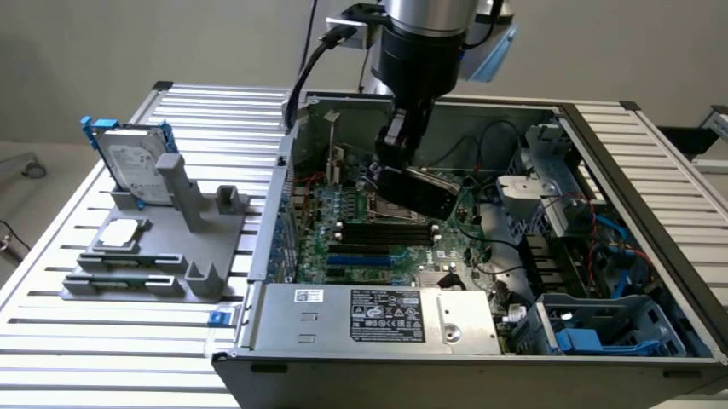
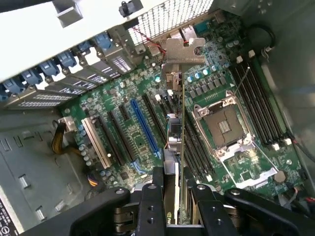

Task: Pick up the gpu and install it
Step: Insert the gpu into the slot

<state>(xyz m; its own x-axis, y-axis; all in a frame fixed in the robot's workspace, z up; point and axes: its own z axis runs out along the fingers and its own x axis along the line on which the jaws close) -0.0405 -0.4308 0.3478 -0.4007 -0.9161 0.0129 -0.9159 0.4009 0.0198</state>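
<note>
The gpu [image 1: 418,192] hangs inside the open computer case [image 1: 637,221], a little above the motherboard [image 1: 376,243]. My gripper [image 1: 395,153] is shut on it from above. In the wrist view the gpu [image 2: 179,142] is seen edge-on as a thin green card, its silver bracket [image 2: 184,51] at the far end near the case's rear slots. My gripper [image 2: 176,199] clamps the card between its black fingers [image 2: 150,196]. The card hovers over the black slots between the long blue slot [image 2: 145,125] and the empty processor socket [image 2: 224,123].
A silver hard drive [image 1: 132,164] with blue rails stands in a grey holder [image 1: 170,256] on the slatted table, at the exterior view's left. A small square chip [image 1: 122,234] lies on that holder. The power supply [image 1: 376,317], cables [image 1: 592,230] and memory slots [image 2: 258,105] crowd the case.
</note>
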